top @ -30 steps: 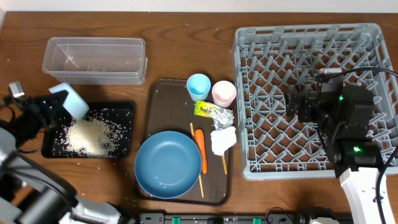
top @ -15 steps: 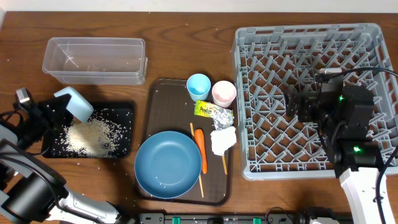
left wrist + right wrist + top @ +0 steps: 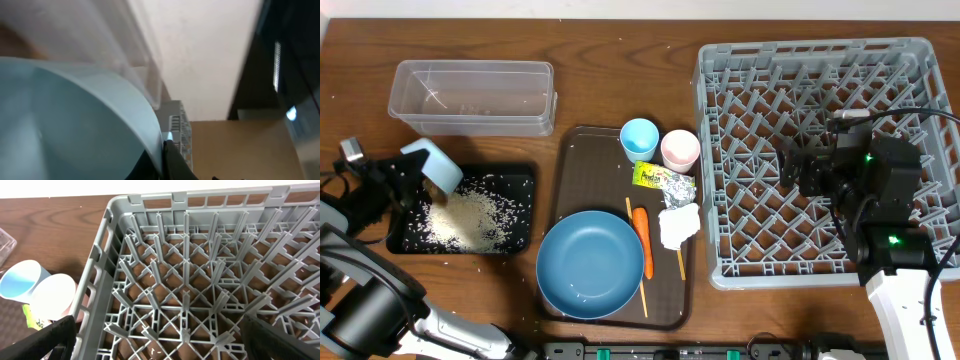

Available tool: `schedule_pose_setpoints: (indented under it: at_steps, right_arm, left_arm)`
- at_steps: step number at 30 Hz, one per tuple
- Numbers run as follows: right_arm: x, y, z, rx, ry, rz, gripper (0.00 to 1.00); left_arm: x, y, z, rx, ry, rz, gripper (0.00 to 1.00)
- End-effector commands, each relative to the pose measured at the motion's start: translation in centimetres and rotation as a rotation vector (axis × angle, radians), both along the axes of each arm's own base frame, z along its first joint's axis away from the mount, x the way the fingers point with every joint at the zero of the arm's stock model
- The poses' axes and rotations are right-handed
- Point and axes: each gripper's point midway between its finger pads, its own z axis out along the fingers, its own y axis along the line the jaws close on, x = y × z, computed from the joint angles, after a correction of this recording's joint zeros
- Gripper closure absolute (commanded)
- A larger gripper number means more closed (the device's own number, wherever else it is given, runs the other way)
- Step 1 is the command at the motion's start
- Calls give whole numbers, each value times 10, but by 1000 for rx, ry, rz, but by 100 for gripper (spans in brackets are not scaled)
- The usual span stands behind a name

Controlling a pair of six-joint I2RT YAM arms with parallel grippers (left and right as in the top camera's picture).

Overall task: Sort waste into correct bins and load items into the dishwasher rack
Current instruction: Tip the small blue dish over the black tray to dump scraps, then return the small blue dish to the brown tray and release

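Your left gripper is clamped on the small light-blue bowl, holding it tipped on its side over the upper left corner of the black tray. In your left wrist view the bowl fills the lower left of the frame, with one dark finger pressed against its rim. The white rice grains lie piled in the middle of the black tray, with loose grains scattered towards its edges. The clear tub sits just beyond the tray on the table. On the brown serving tray, the dark-blue plate is at the near end. The light-blue cup and pink cup stand side by side at the far end. Between them you have the foil wrapper, then the white napkin just below it. The carrot lies alongside the plate's right rim, and the chopsticks lie lengthwise by it. Your right gripper hangs over the dishwasher rack, fingers spread wide apart and holding nothing, with bare pegs below them.
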Motion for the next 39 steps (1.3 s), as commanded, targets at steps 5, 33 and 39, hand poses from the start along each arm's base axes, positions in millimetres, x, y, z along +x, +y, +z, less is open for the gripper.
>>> schedule_pose_setpoints:
  at_steps: [5, 33, 39]
  right_arm:
    - [3, 2, 8, -12, -20, 12, 1]
    - [1, 2, 6, -12, -10, 12, 1]
    - [1, 2, 6, -12, -8, 12, 1]
  left_arm:
    - [0, 2, 3, -123, 73, 32, 94]
    - [19, -253, 25, 1201, 76, -492, 94]
    - [13, -296, -25, 1328, 136, -651, 94]
